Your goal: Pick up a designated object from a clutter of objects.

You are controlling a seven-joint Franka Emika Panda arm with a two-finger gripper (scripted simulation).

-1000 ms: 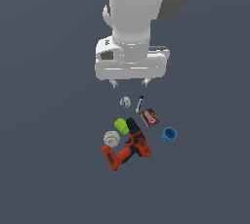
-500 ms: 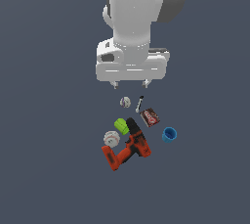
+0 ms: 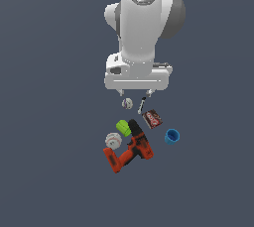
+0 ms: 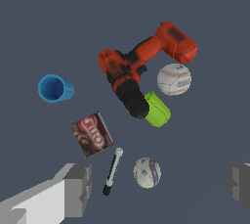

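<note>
While the gripper [image 3: 136, 92] is hovering spread open above the pile in the exterior view, the marker [image 3: 141, 105] is lying just under it, between the small ball [image 3: 127, 103] and the dark red box [image 3: 152, 118]. Approach step, nothing grasped yet. Drill [image 3: 130, 149], green cylinder [image 3: 123, 127] and blue cup [image 3: 171, 136] are sitting farther out.

In the wrist view the marker [image 4: 113, 171] is sitting between the spread fingers [image 4: 78, 189], touching neither, ball [image 4: 147, 172] just beside it. Next move, I judge: centering over the marker, descending, closing without catching the ball.
</note>
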